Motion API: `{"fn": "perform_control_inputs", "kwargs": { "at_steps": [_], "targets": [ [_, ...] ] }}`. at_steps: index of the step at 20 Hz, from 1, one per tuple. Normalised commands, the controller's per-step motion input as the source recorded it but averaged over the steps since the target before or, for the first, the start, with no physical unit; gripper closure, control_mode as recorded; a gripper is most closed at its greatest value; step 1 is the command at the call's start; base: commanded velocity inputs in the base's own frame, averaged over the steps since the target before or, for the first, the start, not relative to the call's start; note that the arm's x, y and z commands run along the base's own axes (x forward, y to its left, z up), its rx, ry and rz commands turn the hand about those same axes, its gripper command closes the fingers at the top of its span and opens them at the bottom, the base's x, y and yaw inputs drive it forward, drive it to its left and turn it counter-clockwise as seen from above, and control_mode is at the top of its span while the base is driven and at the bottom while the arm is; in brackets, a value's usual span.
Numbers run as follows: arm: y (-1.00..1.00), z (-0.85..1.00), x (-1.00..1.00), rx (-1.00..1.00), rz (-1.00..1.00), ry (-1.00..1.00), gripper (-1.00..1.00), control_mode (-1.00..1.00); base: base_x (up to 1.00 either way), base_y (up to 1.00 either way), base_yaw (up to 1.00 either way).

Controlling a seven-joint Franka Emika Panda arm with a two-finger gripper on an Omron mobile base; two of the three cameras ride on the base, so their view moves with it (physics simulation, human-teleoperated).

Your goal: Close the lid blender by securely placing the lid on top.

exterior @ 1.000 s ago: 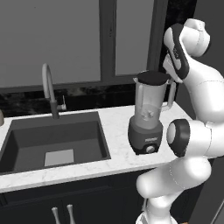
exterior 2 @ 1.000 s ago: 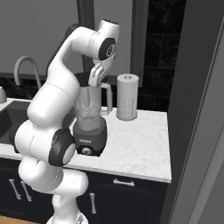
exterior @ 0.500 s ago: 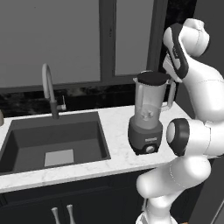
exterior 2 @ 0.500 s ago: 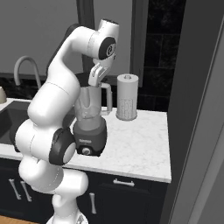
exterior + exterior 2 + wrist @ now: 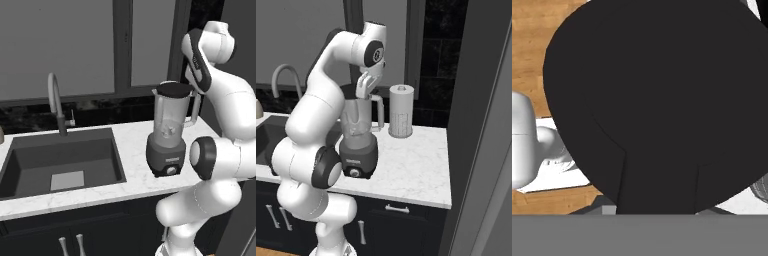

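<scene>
**Lid at jar rim, claw directly above**

Left base view: flat round black lid (image 5: 174, 89) sits at the rim of the tall clear tapered blender (image 5: 169, 131) on the white marble tabletop (image 5: 131, 150), beside the dark sink (image 5: 60, 160).

Right base view: claw (image 5: 362, 93) points down at the jar mouth; seating looks near complete, judged only.

Hand view: lid lies just below the claw; whether the claw is clamped cannot be told.

One blender (image 5: 167, 140) was counted, with one black lid (image 5: 174, 89) and one silver knob (image 5: 172, 170) on its base; one faucet (image 5: 56, 102), one sink (image 5: 60, 160), one white canister (image 5: 401, 110) and four cabinet handles (image 5: 70, 245) were noted on and under the counter
</scene>
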Motion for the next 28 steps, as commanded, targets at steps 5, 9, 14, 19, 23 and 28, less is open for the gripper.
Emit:
{"fn": "perform_control_inputs", "kwargs": {
  "at_steps": [5, 9, 14, 19, 23, 28],
  "targets": [
    [0.01, -0.43, -0.04, -0.03, 0.01, 0.0, 1.0, -1.0, 0.0, 0.0, 0.0],
    [0.0, -0.44, -0.07, 0.0, 0.01, 0.0, 1.0, -1.0, 0.0, 0.0, 0.0],
    [0.0, -0.48, -0.06, 0.0, 0.03, 0.0, 1.0, -1.0, 0.0, 0.0, 0.0],
    [0.0, -0.48, -0.04, 0.0, 0.03, 0.0, 1.0, -1.0, 0.0, 0.0, 0.0],
    [0.0, -0.69, -0.11, -0.03, 0.07, 0.0, 1.0, -1.0, 0.0, 0.0, 0.0],
    [0.11, -0.59, -0.17, -0.07, 0.09, -0.05, 1.0, -1.0, 0.0, 0.0, 0.0]
  ]
}}
